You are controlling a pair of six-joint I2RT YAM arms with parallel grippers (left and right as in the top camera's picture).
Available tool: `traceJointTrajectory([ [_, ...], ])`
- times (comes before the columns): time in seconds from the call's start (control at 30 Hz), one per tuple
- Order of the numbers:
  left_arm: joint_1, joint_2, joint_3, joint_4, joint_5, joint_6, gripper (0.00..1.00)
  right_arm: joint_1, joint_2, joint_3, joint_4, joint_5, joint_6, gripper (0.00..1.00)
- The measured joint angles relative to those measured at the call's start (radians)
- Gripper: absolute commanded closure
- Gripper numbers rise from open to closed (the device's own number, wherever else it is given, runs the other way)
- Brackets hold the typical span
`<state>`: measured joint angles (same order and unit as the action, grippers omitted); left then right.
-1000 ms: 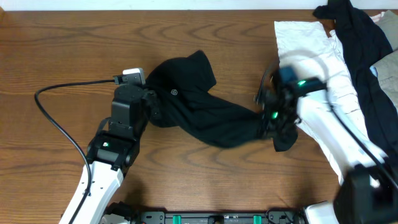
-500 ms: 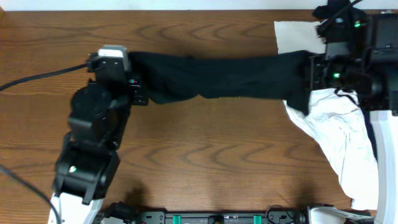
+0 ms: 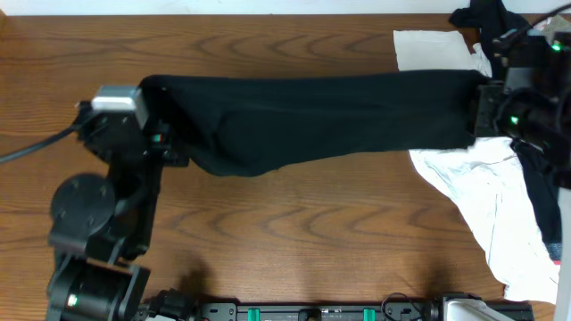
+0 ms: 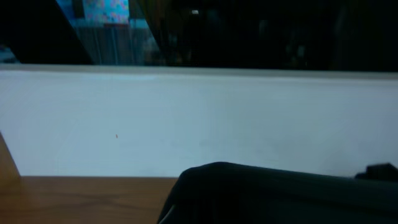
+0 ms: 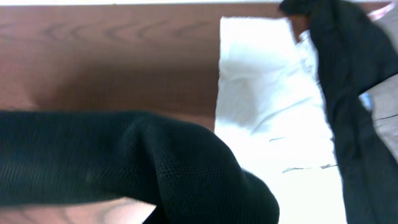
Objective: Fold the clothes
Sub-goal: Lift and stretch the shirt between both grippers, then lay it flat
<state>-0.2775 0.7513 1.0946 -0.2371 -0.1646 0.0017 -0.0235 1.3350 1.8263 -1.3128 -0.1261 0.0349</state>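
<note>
Shirt: the black shirt (image 3: 312, 116) is pulled out into one long band running left to right over the far half of the table (image 3: 294, 241), with its lower edge sagging towards the left.
Left gripper: the left gripper (image 3: 168, 143) has its jaws closed on the shirt's left end.
Right gripper: the right gripper (image 3: 480, 111) has its jaws closed on the shirt's right end, over the white cloth (image 3: 473, 196).
Right edge: a second black garment (image 3: 482, 16) lies to the right of the white cloth, at the far corner.
Logo: not visible.
</note>
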Motion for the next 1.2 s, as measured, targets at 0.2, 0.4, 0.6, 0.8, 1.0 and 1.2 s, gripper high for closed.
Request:
traceJointTrajectory([
  [0.2,0.000,0.024,0.007,0.000,-0.006,0.000,0.94,0.000,-0.003,0.014,0.016,0.014,0.007,0.99],
  [0.4,0.008,0.245,0.011,0.045,-0.019,0.003,0.94,0.000,0.147,0.019,0.024,-0.012,0.007,0.99],
  [0.6,0.093,0.560,0.021,0.339,0.067,-0.003,0.94,-0.001,0.389,0.016,0.232,-0.131,-0.010,0.99],
  [0.8,0.186,0.786,0.299,0.259,0.269,-0.034,0.94,-0.005,0.476,0.054,0.343,-0.212,-0.020,0.99],
  [1.0,0.211,0.730,0.606,-0.288,0.386,-0.051,0.94,-0.025,0.427,0.245,0.040,-0.233,-0.043,0.86],
  [1.2,0.209,0.615,0.643,-0.952,0.459,-0.088,0.48,-0.027,0.374,0.209,-0.377,-0.183,-0.071,0.43],
])
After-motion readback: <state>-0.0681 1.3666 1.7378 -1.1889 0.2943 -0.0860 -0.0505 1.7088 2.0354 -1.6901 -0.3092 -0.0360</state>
